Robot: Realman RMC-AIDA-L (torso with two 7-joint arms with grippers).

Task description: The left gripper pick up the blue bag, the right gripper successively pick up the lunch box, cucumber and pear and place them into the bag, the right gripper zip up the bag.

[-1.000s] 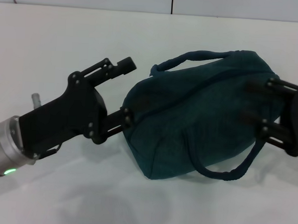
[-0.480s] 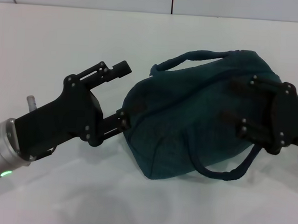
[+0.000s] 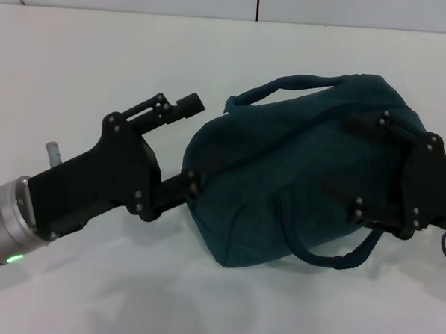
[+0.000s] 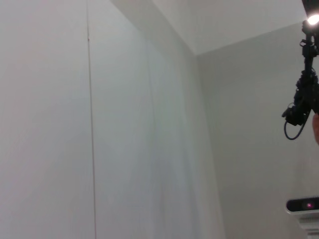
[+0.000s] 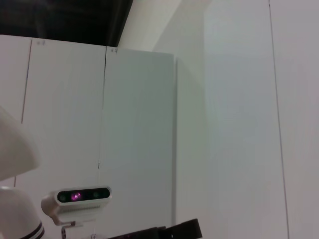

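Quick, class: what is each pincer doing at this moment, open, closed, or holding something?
Left pincer: open, one finger above the blue bag's end, the other hovering over it.
Right pincer: open, fingers spread over the bag's other end, gripping nothing visible.

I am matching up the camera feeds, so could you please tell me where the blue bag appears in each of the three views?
Head view: the blue bag lies on its side right of centre, between the left gripper and the right gripper.
Left wrist view: not in it; walls and a distant camera show.
Right wrist view: not in it; wall panels and a camera show.
Shared landmark: pale walls with thin vertical seams appear in both wrist views.
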